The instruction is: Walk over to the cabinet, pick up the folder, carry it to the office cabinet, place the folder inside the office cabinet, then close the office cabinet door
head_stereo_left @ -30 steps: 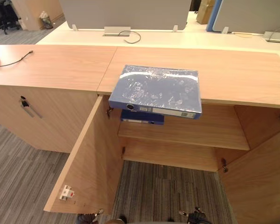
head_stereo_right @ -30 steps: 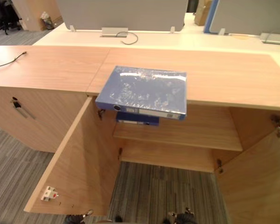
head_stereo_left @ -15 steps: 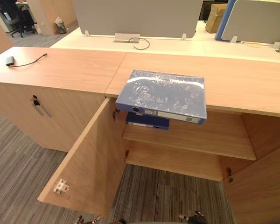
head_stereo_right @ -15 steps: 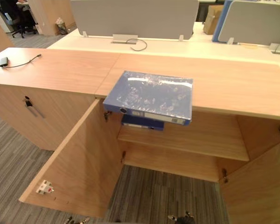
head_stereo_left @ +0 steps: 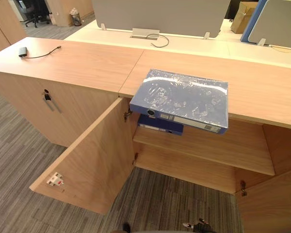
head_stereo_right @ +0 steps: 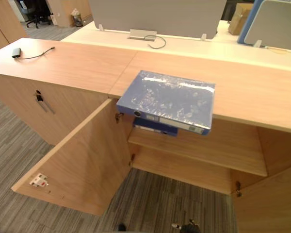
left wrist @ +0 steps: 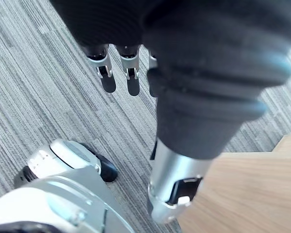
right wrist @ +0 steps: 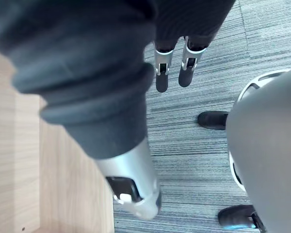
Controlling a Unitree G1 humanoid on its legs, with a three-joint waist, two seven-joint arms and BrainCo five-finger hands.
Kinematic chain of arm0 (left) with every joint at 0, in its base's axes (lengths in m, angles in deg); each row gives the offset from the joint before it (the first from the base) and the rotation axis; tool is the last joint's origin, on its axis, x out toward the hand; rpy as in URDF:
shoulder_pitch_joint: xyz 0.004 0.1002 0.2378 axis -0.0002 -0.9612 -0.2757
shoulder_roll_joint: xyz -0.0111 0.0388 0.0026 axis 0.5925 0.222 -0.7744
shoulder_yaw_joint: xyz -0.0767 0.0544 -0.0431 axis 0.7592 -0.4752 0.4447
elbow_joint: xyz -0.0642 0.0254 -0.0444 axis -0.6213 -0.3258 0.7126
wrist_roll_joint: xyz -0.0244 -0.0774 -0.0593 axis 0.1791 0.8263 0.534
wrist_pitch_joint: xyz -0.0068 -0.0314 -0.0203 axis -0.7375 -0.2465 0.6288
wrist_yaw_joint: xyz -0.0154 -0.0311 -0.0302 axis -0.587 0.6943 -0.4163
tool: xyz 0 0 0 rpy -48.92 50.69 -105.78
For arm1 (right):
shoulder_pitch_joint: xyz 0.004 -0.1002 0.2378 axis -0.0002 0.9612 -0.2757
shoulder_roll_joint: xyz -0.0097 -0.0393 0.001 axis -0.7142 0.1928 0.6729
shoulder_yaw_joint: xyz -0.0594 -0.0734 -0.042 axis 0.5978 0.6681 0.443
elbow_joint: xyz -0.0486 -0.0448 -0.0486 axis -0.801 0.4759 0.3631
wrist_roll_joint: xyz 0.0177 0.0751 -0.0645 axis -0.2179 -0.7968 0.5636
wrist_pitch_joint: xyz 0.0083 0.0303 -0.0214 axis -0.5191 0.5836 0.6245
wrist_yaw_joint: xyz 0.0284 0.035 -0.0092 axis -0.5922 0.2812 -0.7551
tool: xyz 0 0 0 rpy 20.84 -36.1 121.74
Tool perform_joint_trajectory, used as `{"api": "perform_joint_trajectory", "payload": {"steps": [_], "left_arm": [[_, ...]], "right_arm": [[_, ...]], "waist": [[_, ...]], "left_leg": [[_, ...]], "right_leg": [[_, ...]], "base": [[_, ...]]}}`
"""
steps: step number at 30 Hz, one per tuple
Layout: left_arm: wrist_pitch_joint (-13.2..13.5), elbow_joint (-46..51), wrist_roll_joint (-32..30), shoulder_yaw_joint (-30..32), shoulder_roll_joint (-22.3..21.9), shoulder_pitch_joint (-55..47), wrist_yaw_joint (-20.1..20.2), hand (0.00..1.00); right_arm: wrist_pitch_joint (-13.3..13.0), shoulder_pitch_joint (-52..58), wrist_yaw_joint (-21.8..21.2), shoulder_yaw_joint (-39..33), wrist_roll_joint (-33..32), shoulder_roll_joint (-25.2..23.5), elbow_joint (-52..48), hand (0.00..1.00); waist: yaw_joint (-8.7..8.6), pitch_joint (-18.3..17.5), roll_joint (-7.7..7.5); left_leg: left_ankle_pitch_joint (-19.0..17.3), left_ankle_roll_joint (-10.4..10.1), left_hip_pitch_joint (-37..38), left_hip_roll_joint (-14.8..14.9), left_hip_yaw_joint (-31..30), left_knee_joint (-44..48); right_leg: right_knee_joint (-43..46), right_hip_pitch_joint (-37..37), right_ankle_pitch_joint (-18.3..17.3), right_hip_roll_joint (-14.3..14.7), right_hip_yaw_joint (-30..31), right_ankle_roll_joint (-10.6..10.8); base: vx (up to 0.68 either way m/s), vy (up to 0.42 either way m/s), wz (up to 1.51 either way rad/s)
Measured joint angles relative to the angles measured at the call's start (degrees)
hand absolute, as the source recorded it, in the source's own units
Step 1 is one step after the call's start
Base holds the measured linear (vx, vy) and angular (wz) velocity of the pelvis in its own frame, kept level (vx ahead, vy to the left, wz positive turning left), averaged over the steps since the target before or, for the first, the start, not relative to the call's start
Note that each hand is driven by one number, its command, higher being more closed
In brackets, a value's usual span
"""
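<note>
Office with grey carpet (head_stereo_left: pixel 19 160); wooden cabinet (head_stereo_left: pixel 87 63), doors (head_stereo_left: pixel 92 160) open. The folder (head_stereo_left: pixel 184 97) lies flat on the cabinet top, overhanging its front edge above a second folder (head_stereo_left: pixel 160 126) on the shelf (head_stereo_left: pixel 218 145). Left hand (left wrist: pixel 106 73) and right hand (right wrist: pixel 162 73) hang over the carpet, fingers straight, holding nothing.

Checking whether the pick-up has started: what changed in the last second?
Nothing was taken hold of. The whole view shifted, so the camera moved, not the things. The blue folder lies on the cabinet top, overhanging its front edge, the second folder on the shelf below, the door open. The left hand and right hand hang open over the carpet.
</note>
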Motion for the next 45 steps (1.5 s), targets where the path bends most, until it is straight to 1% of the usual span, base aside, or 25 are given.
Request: {"api": "perform_joint_trajectory", "payload": {"steps": [2,4,7,10,12,13,15,16,17,19,20,21,23,24,25,28,32,35,36,37,39,42,43,44,45], "left_arm": [[-0.7,0.1,-3.6,0.3,0.1,0.4,1.1,0.00],[-1.2,0.4,-5.3,0.4,0.3,0.8,2.1,0.00],[-2.1,0.8,-8.6,0.4,1.4,2.6,3.5,0.00],[-2.5,2.1,-10.6,-2.4,2.8,6.0,3.6,0.00],[-2.5,3.8,-13.7,-7.4,4.6,8.8,2.8,0.00],[-2.5,3.8,-14.4,-9.1,5.1,9.7,2.6,0.00],[-2.5,4.2,-18.5,-16.0,6.4,13.0,2.4,0.00],[-2.5,4.7,-21.1,-20.0,6.2,15.3,2.4,0.00],[-2.5,4.7,-22.9,-22.4,6.0,16.5,2.4,0.00],[-2.5,4.7,-28.4,-29.1,4.9,20.9,3.2,0.00],[-2.5,4.7,-30.7,-32.5,4.4,23.5,3.8,0.00],[-2.4,4.7,-32.1,-34.2,4.2,24.6,4.2,0.00],[-2.4,4.7,-36.5,-40.8,3.4,28.5,5.1,0.00],[-2.4,4.7,-37.7,-42.2,3.2,29.3,5.2,0.00],[-2.4,4.7,-39.6,-45.4,2.9,30.5,5.5,0.00],[-2.3,4.7,-42.1,-51.0,2.8,32.8,6.1,0.00],[-2.2,5.1,-43.9,-58.0,2.8,34.6,6.3,0.00],[-2.0,6.1,-44.3,-61.5,2.8,35.2,6.5,0.00],[-2.0,7.3,-44.8,-64.4,2.8,36.2,7.1,0.00],[-2.0,8.2,-45.0,-65.6,2.7,36.6,7.2,0.00],[-1.9,15.4,-44.3,-69.1,2.7,38.5,7.4,0.00],[-0.6,25.2,-36.6,-70.5,2.7,40.1,7.2,0.00],[0.3,29.1,-32.9,-71.1,2.7,41.0,7.2,0.00],[0.9,32.5,-27.6,-71.5,2.8,41.2,7.4,0.00],[1.0,34.1,-26.1,-71.6,2.9,41.2,7.5,0.00]], "right_arm": [[0.5,-0.5,-0.3,0.2,1.0,-0.1,-0.3,0.00],[0.7,-0.8,-0.5,1.0,1.1,-0.2,-1.0,0.00],[1.1,-1.7,-1.1,4.2,1.3,-1.2,-4.2,0.00],[1.2,-2.6,-1.3,7.2,2.3,-2.4,-5.0,0.00],[1.3,-3.9,-1.2,9.5,3.1,-3.4,-6.1,0.00],[1.3,-4.0,-1.2,9.6,3.1,-3.6,-6.6,0.00],[1.3,-4.8,-1.0,10.3,3.1,-3.8,-7.4,0.00],[1.3,-4.8,-0.9,11.0,3.1,-3.8,-8.5,0.00],[1.3,-4.9,-0.8,11.4,3.1,-3.8,-9.0,0.00],[1.3,-5.8,-0.6,11.8,3.2,-4.0,-9.4,0.00],[1.3,-6.3,-0.5,11.8,3.2,-4.2,-9.4,0.00],[1.3,-6.6,-0.5,11.8,3.2,-4.2,-9.3,0.00],[1.3,-6.7,-0.1,11.7,3.4,-4.2,-9.3,0.00],[1.4,-6.7,-0.1,11.7,3.4,-4.2,-9.3,0.00],[1.4,-6.7,-0.1,11.7,3.4,-4.2,-9.3,0.00],[1.4,-7.1,0.0,11.7,3.4,-4.2,-9.3,0.00],[1.4,-8.1,0.2,11.7,3.4,-4.6,-9.3,0.00],[1.3,-8.7,0.3,11.7,3.4,-4.8,-9.4,0.00],[1.3,-9.0,0.3,11.7,3.4,-4.9,-9.5,0.00],[1.3,-9.0,0.3,11.7,3.4,-5.0,-9.6,0.00],[1.3,-8.9,0.4,11.8,3.3,-5.0,-10.7,0.00],[1.3,-8.8,0.9,11.8,3.1,-4.7,-11.2,0.00],[1.3,-8.8,1.0,11.7,3.1,-4.4,-11.2,0.00],[1.3,-8.6,1.0,11.6,3.1,-3.9,-11.3,0.00],[1.3,-8.4,1.0,11.6,3.1,-3.5,-11.3,0.00]], "waist": [[-0.12,0.0,-0.25],[0.01,0.3,-0.59],[0.30,1.3,-2.10],[0.89,2.2,-3.49],[1.84,3.0,-4.74],[1.94,3.0,-4.79],[2.10,3.1,-4.97],[2.11,3.2,-5.01],[2.12,3.2,-5.10],[2.08,3.6,-5.82],[1.82,4.0,-6.37],[1.42,4.1,-6.61],[0.65,4.4,-7.20],[0.58,4.5,-7.23],[0.34,4.7,-7.18],[-0.07,5.3,-7.22],[-0.34,5.6,-7.28],[-0.52,5.7,-7.26],[-0.47,5.7,-7.24],[-0.47,5.7,-7.23],[-0.38,5.8,-7.01],[-0.19,6.0,-6.59],[-0.01,6.1,-6.11],[-0.02,5.7,-5.23],[-0.09,5.5,-4.76]], "left_leg": [[1.1,-0.1,-1.4,0.0,-1.0,-0.7],[1.6,-0.3,-2.5,0.3,-1.2,-0.7],[2.5,-0.8,-4.6,1.2,-2.6,-0.4],[3.5,-1.4,-7.1,2.0,-4.4,-0.2],[3.9,-2.0,-9.9,2.9,-5.4,0.5],[4.0,-2.1,-10.5,3.1,-5.6,0.6],[4.1,-2.4,-11.3,3.7,-5.6,1.1],[4.1,-2.5,-11.4,3.9,-5.3,1.3],[4.0,-2.5,-11.4,4.1,-4.9,1.3],[3.8,-2.8,-11.3,4.7,-3.1,1.4],[3.7,-3.0,-11.3,4.9,-2.4,1.5],[3.6,-3.1,-11.3,5.1,-2.2,1.6],[3.4,-3.4,-11.2,5.5,-1.0,1.6],[3.4,-3.4,-11.2,5.6,-0.8,1.6],[3.4,-3.4,-11.2,5.6,-0.6,1.6],[3.3,-3.5,-11.3,5.6,-0.3,1.5],[3.3,-3.5,-11.3,5.4,-0.1,1.5],[3.3,-3.5,-11.2,5.4,0.3,1.6],[3.3,-3.4,-11.2,5.4,0.7,1.7],[3.3,-3.4,-11.2,5.4,0.8,1.8],[2.9,-3.2,-11.2,5.5,1.4,2.6],[2.0,-3.1,-11.0,5.7,2.6,3.9],[1.6,-3.1,-10.6,5.8,3.2,4.5],[1.4,-3.1,-10.2,5.8,3.7,4.6],[1.3,-3.1,-10.1,5.8,3.9,4.6]], "right_leg": [[0.3,-1.2,0.0,0.0,-1.5,0.0],[1.0,-2.4,-0.1,0.2,-1.7,-0.1],[3.6,-4.4,-1.2,0.5,-2.8,-0.6],[6.2,-6.9,-2.7,0.9,-4.9,-1.1],[7.9,-9.2,-3.4,1.3,-5.6,-1.7],[8.2,-9.8,-3.5,1.4,-5.8,-1.8],[9.0,-10.6,-3.8,1.5,-5.7,-2.1],[9.4,-11.0,-4.0,1.6,-5.3,-2.2],[9.5,-11.2,-4.0,1.7,-4.9,-2.2],[9.6,-12.2,-3.8,2.2,-3.0,-2.5],[9.6,-12.5,-3.7,2.5,-2.4,-2.7],[9.6,-12.7,-3.7,2.6,-2.1,-2.7],[9.4,-13.3,-3.5,3.1,-1.0,-3.0],[9.4,-13.4,-3.4,3.2,-0.7,-3.1],[9.2,-13.5,-3.3,3.4,-0.4,-3.1],[9.2,-13.6,-3.3,3.5,-0.2,-3.2],[9.2,-13.8,-3.2,3.3,0.0,-3.2],[9.0,-13.8,-2.8,3.3,0.4,-3.2],[9.0,-13.9,-2.6,3.2,0.6,-3.3],[9.0,-13.9,-2.5,3.1,0.8,-3.3],[9.0,-13.9,-2.3,3.1,1.6,-3.3],[9.4,-13.9,-2.2,3.1,2.8,-3.3],[9.6,-13.7,-2.2,3.1,3.5,-3.3],[9.6,-13.6,-2.2,3.1,3.9,-3.3],[9.6,-13.6,-2.2,3.0,4.2,-3.3]], "base": [[-0.05,0.006,0.25],[-0.06,-0.003,0.11],[-0.07,-0.023,0.20],[-0.10,-0.044,0.35],[-0.07,-0.056,0.22],[-0.02,-0.033,0.10],[-0.02,-0.034,-0.01],[-0.02,-0.036,-0.12],[-0.01,-0.024,-0.30],[-0.02,-0.018,-0.43],[-0.02,-0.018,-0.33],[-0.02,-0.020,-0.29],[0.00,-0.022,-0.25],[0.01,-0.017,-0.21],[0.02,-0.015,-0.12],[0.01,-0.005,-0.04],[0.00,0.000,0.00],[-0.02,0.020,-0.06],[-0.04,0.023,-0.09],[-0.04,0.027,-0.13],[-0.06,0.026,-0.14],[-0.06,0.021,-0.22],[-0.04,0.010,-0.27],[-0.03,0.010,-0.24],[-0.01,0.018,-0.22]]}}
